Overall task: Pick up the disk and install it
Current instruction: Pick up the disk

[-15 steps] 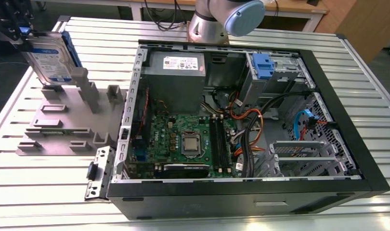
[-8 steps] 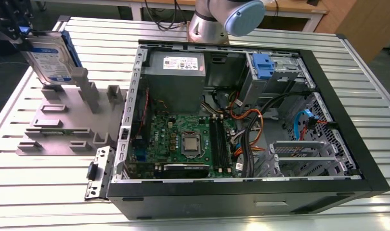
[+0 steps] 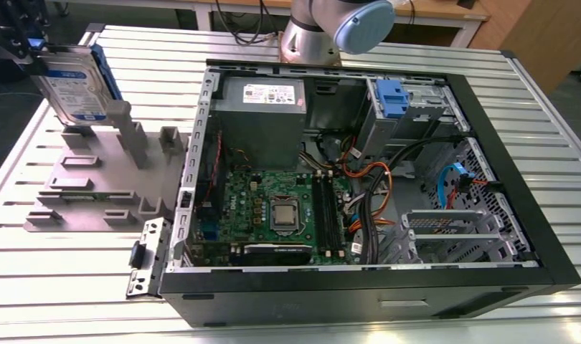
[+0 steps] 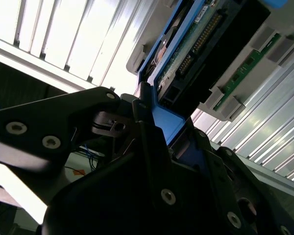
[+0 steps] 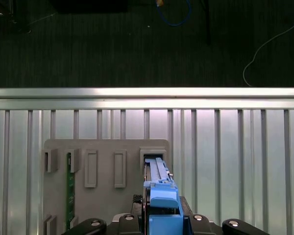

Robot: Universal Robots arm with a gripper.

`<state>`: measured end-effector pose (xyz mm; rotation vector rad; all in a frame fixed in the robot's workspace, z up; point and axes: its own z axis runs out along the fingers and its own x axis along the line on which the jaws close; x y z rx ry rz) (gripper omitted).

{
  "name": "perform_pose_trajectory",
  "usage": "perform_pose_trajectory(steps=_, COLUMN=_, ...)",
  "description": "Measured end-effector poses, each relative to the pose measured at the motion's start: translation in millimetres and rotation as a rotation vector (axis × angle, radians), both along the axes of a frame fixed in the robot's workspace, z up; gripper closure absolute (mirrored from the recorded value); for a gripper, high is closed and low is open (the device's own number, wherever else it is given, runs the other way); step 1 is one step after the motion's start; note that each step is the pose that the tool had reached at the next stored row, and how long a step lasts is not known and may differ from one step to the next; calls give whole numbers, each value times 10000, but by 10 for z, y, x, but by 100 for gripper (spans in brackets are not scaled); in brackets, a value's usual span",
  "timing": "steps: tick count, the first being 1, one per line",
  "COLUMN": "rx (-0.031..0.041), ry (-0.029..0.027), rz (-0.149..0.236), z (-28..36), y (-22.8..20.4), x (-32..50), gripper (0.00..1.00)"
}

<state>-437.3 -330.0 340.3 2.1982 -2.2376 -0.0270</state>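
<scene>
Disk point(image 3: 75, 86): upright, slightly tilted, long axis near-vertical, lower end toward grey rack point(image 3: 90, 183); gripper point(image 3: 32, 50) fingers clamped on its upper end.

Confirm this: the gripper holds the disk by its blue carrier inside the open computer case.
The place is wrong. The gripper holds the disk by its blue carrier at the grey rack, outside the open computer case, as the exterior view shows.
</scene>
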Motion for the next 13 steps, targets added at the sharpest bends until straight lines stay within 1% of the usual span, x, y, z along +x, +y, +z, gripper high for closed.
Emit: perform_pose_trajectory(steps=13, rx=4, ry=2, rz=-1, z=26, y=0, x=0, gripper=64)
